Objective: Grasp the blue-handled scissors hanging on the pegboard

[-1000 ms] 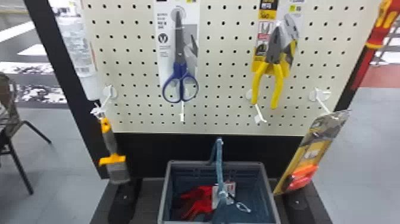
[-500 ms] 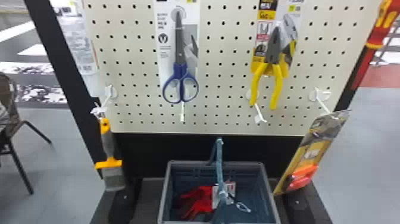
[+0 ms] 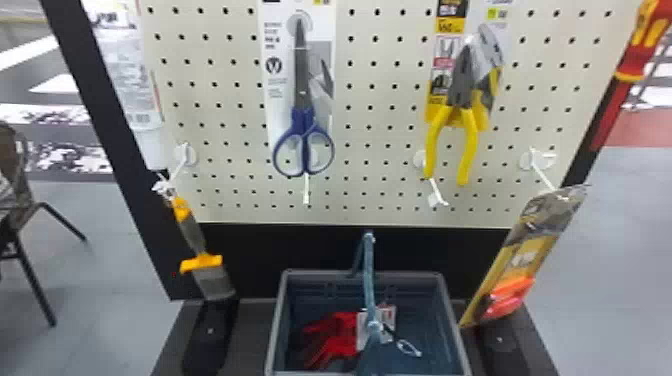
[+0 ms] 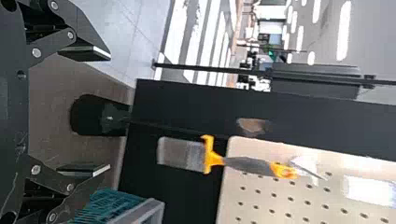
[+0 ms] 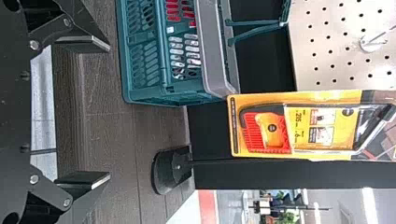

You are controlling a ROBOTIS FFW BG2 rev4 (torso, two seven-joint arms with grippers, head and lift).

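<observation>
Left gripper (image 4: 109, 112), right gripper (image 5: 109, 111): jaws part open on both. Beyond right jaws, basket (image 5: 214, 51); farther out, carded saw (image 5: 266, 133). Beyond left jaws, hanging brush (image 4: 184, 154). Well apart from both, blue-handled scissors (image 3: 302, 116) hang on pegboard (image 3: 380, 120), blades up.

Place type: shop, or a shop-style tool display
Main fixture: pegboard (image 3: 380, 150) in black frame, white hooks (image 3: 185, 157) sticking out
Goods, upper part: scissors (image 3: 302, 105) and yellow-handled pliers (image 3: 462, 95), both on printed retail cards
Goods, lower left corner: hanging brush (image 3: 192, 235), orange and grey
Goods, lower right corner: carded tool (image 5: 266, 130) with red grip, printed pack
Basket: shopping-type basket (image 3: 278, 320) below lower edge; red gloves (image 3: 337, 332) and white tag (image 3: 386, 317) inside
Room behind: large interior, rows of ceiling lights (image 4: 344, 30), chair (image 3: 22, 185), green plants (image 5: 289, 216)
</observation>
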